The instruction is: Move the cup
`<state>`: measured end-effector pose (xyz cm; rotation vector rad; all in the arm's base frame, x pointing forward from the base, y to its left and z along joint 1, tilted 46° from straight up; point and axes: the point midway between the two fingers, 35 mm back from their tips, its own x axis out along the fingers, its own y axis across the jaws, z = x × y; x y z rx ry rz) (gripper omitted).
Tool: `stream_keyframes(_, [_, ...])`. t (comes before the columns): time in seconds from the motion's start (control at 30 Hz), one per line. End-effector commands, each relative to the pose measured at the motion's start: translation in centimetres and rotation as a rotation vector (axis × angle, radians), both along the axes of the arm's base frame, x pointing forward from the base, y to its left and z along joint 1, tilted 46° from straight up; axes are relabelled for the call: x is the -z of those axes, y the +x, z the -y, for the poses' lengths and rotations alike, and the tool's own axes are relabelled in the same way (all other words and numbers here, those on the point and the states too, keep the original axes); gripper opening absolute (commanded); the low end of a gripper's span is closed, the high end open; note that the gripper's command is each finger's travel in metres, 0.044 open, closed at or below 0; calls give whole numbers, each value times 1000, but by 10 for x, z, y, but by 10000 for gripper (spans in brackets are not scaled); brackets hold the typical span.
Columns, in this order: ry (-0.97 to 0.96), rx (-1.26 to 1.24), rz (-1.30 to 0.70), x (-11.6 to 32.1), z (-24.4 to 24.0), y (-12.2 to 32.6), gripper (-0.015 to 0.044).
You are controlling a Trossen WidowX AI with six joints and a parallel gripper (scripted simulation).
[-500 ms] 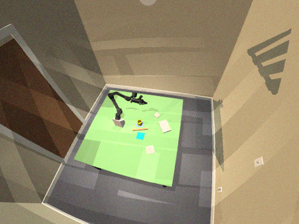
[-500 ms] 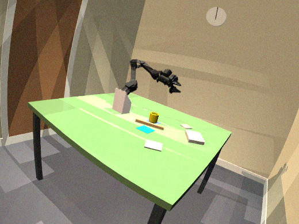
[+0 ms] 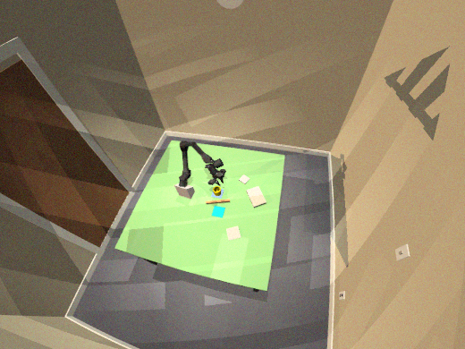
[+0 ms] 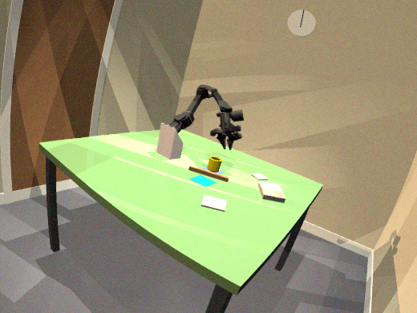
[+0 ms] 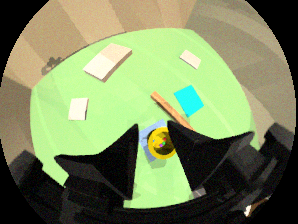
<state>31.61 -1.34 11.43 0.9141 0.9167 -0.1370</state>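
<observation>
there, cup (image 4: 215, 164) below open pincer (image 4: 227, 140)

No readable text, labels, brands or numbers anywhere in the three views. Wall clock (image 4: 301, 22) far up on the wall: plain disc, one dark hand, no numerals. Flat white cards on the table (image 4: 120, 168): blank, nothing printed. Thick pale book (image 4: 272, 190) at right: cover blank. Yellow cup (image 4: 215, 163): no marking. Cyan pad (image 4: 202, 180): plain colour. Two small wall plates (image 3: 402, 252) on the right wall: too small to tell any marking.
</observation>
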Motion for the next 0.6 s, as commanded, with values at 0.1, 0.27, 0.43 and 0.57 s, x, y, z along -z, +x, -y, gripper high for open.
stream_keyframes(0.1, [821, 549, -852, 53, -17, -53, 167])
stream_keyframes(0.27, [836, 563, -869, 52, -19, -55, 167])
stream_keyframes(0.43, [836, 563, -869, 52, -19, -55, 167])
stream_keyframes(0.57, [836, 563, -869, 51, -20, -55, 167])
